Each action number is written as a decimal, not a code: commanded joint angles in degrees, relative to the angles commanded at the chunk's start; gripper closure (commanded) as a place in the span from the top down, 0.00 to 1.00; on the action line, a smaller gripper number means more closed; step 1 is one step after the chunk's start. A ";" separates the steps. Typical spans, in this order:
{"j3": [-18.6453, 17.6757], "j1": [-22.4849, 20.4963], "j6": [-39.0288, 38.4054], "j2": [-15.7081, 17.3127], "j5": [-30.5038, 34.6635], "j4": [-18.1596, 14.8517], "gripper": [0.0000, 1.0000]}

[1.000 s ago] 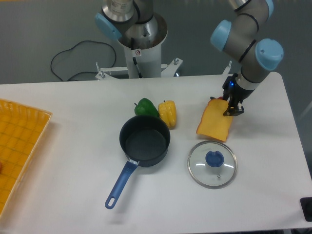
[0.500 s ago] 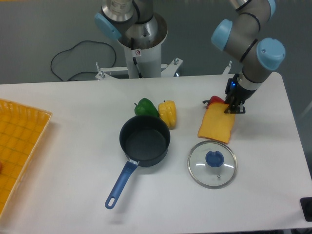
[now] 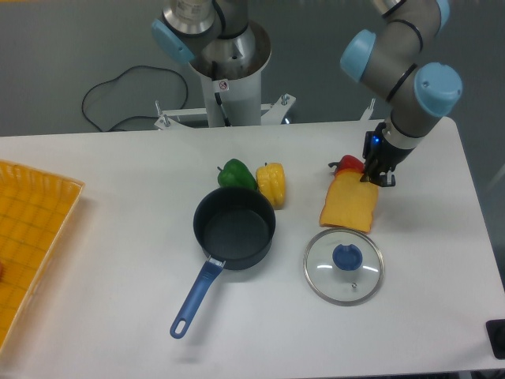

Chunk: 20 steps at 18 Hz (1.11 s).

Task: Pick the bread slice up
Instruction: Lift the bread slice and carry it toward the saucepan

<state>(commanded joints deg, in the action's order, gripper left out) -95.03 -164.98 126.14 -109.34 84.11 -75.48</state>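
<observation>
Lifted slightly since earlier, the bread slice [image 3: 349,207] is pinched at its upper corner by the gripper [image 3: 374,175], above the glass lid [image 3: 344,266]. Slippage could be caused by such a small edge grasp.

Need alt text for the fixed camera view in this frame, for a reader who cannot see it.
A robot arm's pincer grips the upper right corner of a yellow-orange bread slice on a white table, a red pepper just behind. Left of it sit a dark pot with a blue handle, a green pepper and a yellow pepper; a glass lid lies in front.
</observation>
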 joint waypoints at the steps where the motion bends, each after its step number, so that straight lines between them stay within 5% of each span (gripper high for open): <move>1: 1.67 0.62 -1.32 -0.09 0.00 -2.02 0.07; 5: 6.78 2.38 -7.21 0.26 -0.35 -7.48 0.07; 10: 7.84 2.73 -8.88 2.19 -0.62 -11.09 0.07; 15: 10.73 7.47 -13.10 4.56 2.27 -18.03 0.07; 20: 11.62 11.95 -18.64 6.32 4.13 -21.37 0.06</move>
<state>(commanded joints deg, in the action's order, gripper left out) -83.41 -153.02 107.49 -103.01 88.24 -96.85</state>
